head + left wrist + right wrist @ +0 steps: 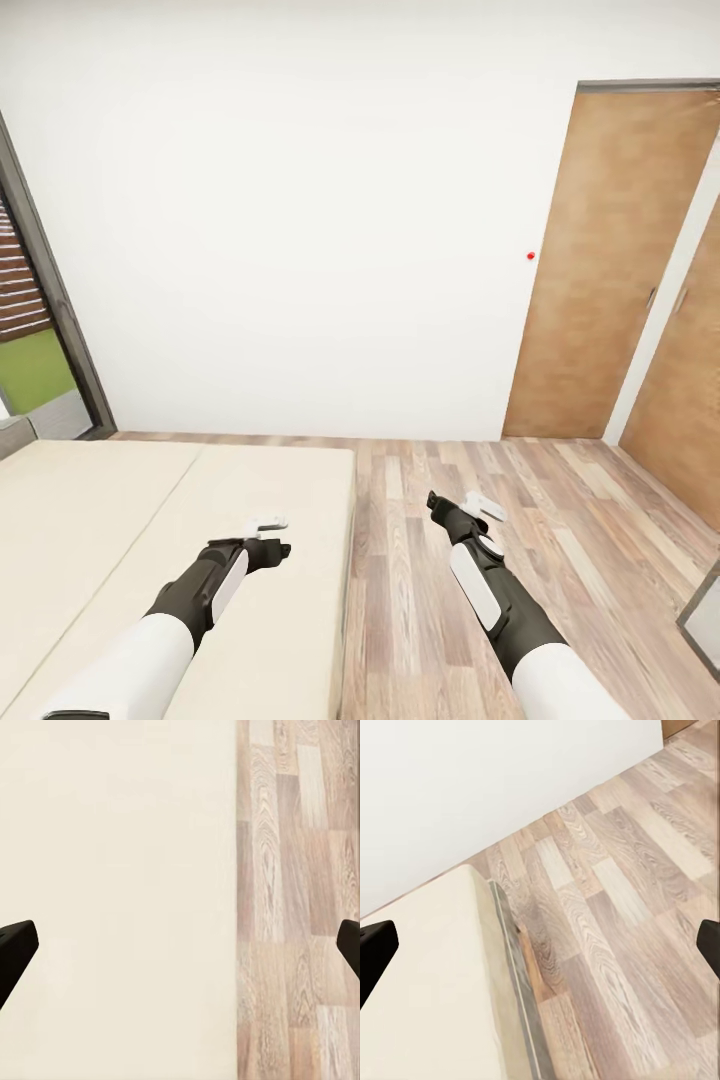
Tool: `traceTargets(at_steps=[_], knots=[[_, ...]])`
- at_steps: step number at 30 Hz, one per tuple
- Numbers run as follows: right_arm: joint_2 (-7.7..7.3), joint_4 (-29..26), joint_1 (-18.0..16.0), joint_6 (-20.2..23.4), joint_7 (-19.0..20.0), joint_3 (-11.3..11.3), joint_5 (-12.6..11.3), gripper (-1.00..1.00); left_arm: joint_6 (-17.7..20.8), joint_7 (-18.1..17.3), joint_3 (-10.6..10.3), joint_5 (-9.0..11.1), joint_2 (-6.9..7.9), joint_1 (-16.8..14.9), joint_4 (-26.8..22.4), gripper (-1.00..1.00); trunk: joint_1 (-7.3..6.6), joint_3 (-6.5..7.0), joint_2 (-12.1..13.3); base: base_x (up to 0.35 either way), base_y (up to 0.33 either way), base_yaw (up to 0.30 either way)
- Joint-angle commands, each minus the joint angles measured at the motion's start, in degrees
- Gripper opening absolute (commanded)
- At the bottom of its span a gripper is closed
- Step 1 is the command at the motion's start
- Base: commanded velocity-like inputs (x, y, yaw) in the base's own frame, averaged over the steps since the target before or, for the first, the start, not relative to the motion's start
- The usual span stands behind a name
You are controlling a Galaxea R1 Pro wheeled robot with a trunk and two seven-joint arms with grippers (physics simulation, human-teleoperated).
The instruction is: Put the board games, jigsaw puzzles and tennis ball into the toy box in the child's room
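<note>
One plain white wall (pixel 300 200) fills most of what I see from the head camera, flat and without texture, with a single small red dot (pixel 530 255) on it. Below it runs the floor (pixel 560 520), long wood-grain planks in pale brown and grey. The bed (pixel 120 520) sits at my lower left: one wide, smooth beige mattress with a faint seam down its length and a dark grey frame edge showing in the right wrist view (pixel 521 997); its visible surface carries no toys. Two wood-veneer door panels (pixel 610 260) stand at the right, and one dark-framed window (pixel 40 330) at the far left shows green outside.

I have two arms out front. The left gripper (pixel 270 535) hangs over the mattress near its edge, the right gripper (pixel 470 508) over the floor planks. Both are released: in each wrist view the two black fingertips (pixel 15 952) (pixel 375 949) sit at opposite sides, wide apart, holding nothing.
</note>
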Motion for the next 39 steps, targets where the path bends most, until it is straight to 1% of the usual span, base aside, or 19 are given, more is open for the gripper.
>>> traceTargets(at_steps=[1,39], knots=[[-0.03,-0.09,-0.01,0.21,-0.41,0.18,-0.27,1.0,0.3,0.09,-0.06,0.53,0.02,0.01,-0.09,1.0,0.02,-0.03,-0.05,-0.012,0.018,-0.094],[0.18,-0.09,-0.01,0.14,-0.41,0.25,0.01,1.0,0.33,0.09,-0.1,0.53,0.02,0.01,-0.09,1.0,0.02,-0.03,-0.05,-0.001,0.002,-0.009]])
